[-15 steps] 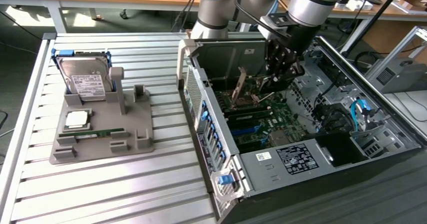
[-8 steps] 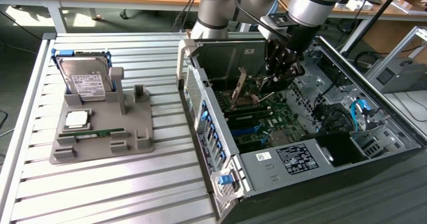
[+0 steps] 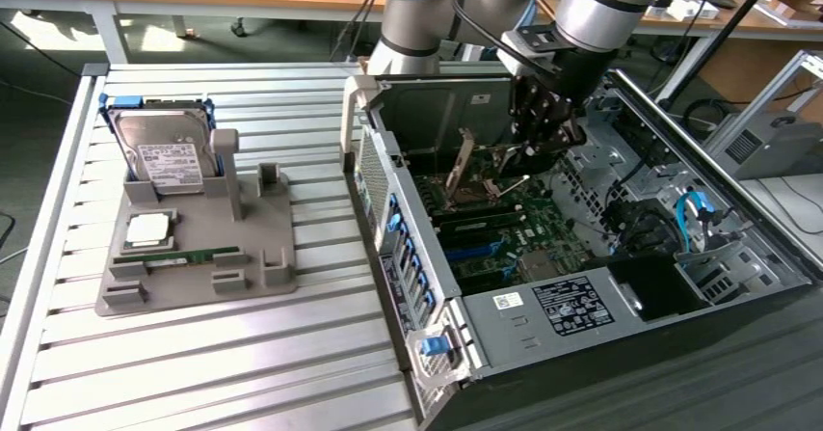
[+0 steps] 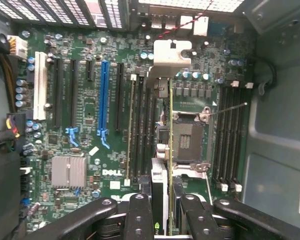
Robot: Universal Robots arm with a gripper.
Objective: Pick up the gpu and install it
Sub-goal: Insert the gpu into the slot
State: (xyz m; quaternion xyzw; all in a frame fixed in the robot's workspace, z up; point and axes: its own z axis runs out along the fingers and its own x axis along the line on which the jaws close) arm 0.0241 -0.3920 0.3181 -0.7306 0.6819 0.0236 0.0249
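Exterior view: the arm reaches down into the open computer case (image 3: pixel 425 286) at the exterior view's right, and the tool (image 3: pixel 534 147) hangs low over the green board inside. What it carries is hard to make out from here. On the slatted tabletop (image 3: pixel 193 363) at the exterior view's left, a grey holder (image 3: pixel 264 257) carries a hard drive (image 3: pixel 161 147), a processor chip (image 3: pixel 148 228) and a memory stick (image 3: pixel 180 255).

Wrist view: the tool is clamped narrow on the gpu (image 4: pixel 170 150). The card is seen edge-on between the two fingers (image 4: pixel 140 215), with its silvery bracket (image 4: pixel 172 52) at the far end. It hangs above the board beside the processor socket (image 4: pixel 190 135), parallel to the long blue slot (image 4: pixel 104 100) but well apart from it.

I'd say the pick-up is done. The card isn't seated in any slot, so the installing is left.
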